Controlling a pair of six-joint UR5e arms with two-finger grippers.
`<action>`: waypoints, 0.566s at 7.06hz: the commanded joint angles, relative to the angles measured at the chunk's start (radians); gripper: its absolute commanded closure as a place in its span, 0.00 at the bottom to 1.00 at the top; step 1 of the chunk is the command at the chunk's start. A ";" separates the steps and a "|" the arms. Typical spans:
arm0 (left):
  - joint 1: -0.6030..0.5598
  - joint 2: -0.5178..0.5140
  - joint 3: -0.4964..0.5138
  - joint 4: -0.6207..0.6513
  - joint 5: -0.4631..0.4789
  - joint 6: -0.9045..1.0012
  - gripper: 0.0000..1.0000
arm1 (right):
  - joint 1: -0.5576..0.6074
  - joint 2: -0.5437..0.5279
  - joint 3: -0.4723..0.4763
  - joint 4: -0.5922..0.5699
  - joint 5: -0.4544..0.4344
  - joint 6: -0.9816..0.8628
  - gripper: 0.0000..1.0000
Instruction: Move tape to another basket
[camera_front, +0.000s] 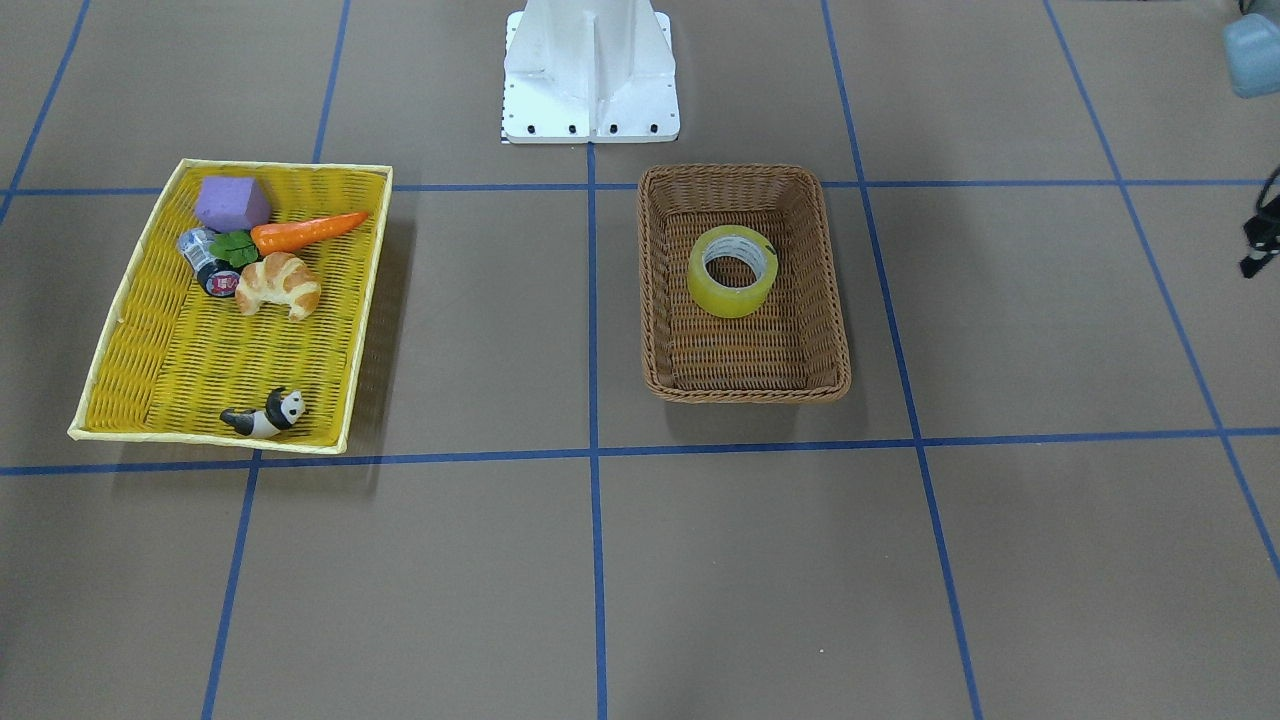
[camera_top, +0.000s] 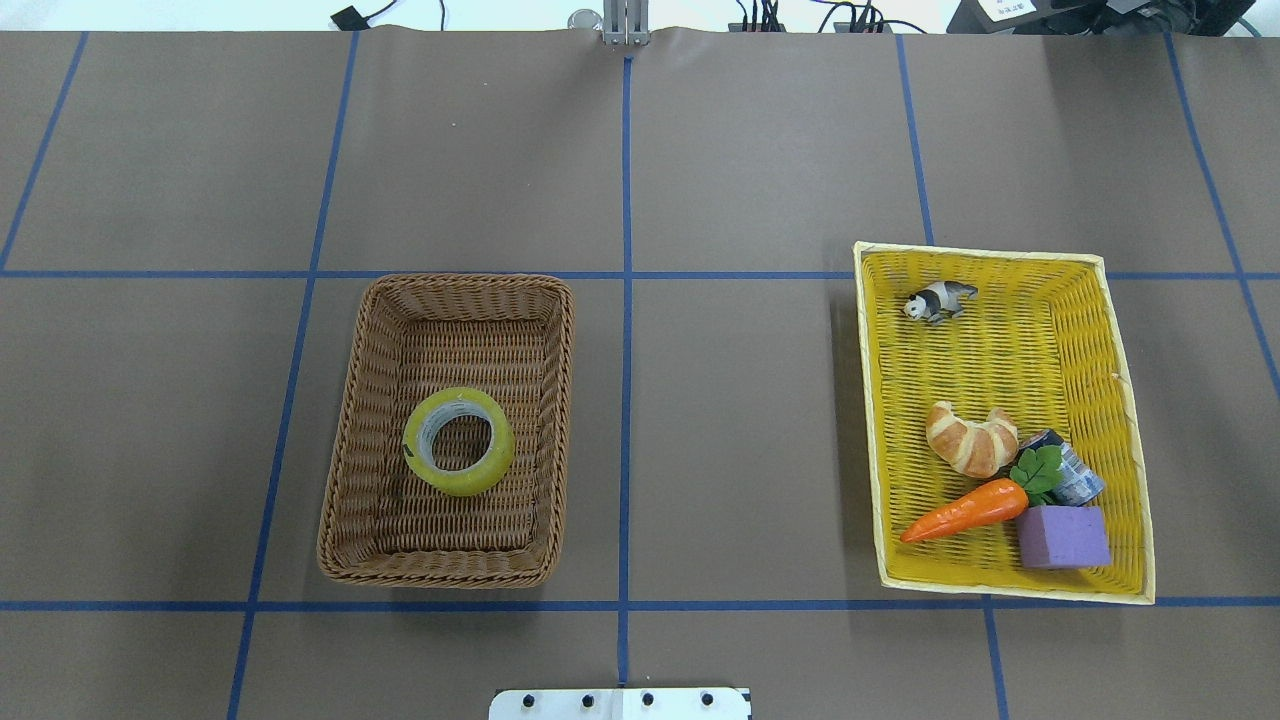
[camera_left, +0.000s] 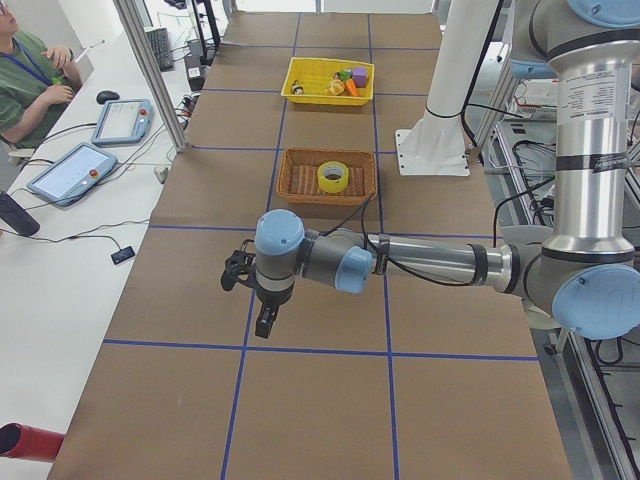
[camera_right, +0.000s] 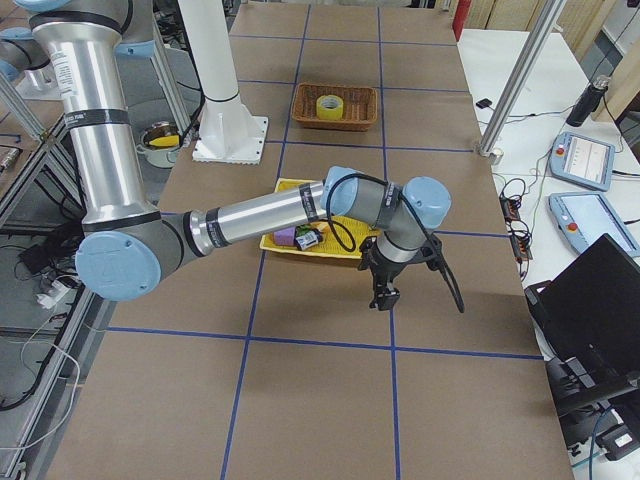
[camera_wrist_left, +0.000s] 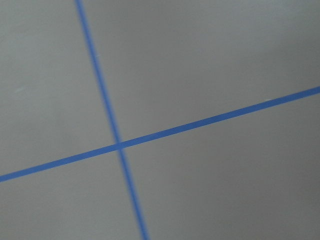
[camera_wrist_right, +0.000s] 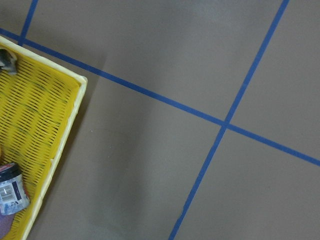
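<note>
The tape (camera_front: 730, 302), a yellowish roll with a pale core, lies flat inside the brown wicker basket (camera_front: 745, 392); both also show in the overhead view, the tape (camera_top: 460, 482) in the basket (camera_top: 440, 575). Neither gripper appears in the overhead, front or wrist views. In the exterior left view my left gripper (camera_left: 262, 326) hangs over bare table, well short of the basket (camera_left: 300, 185). In the exterior right view my right gripper (camera_right: 380, 300) hangs just in front of the yellow tray (camera_right: 270, 243). I cannot tell whether either is open or shut.
The shallow yellow tray (camera_top: 1000, 340) holds a croissant (camera_top: 968, 438), a carrot (camera_top: 960, 510), a purple block (camera_top: 1063, 536), a small can (camera_top: 1072, 475) and a panda figure (camera_top: 938, 300). The white robot base (camera_front: 590, 70) stands behind the baskets. Blue tape lines grid the brown table.
</note>
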 joint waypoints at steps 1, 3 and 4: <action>-0.051 0.044 0.030 -0.005 -0.012 0.009 0.01 | 0.000 -0.052 -0.086 0.166 -0.022 0.018 0.00; -0.053 0.054 0.028 -0.006 -0.012 0.006 0.01 | 0.000 -0.113 -0.224 0.460 -0.039 0.018 0.00; -0.053 0.051 0.021 -0.008 -0.013 0.008 0.01 | 0.000 -0.115 -0.231 0.506 -0.036 0.026 0.00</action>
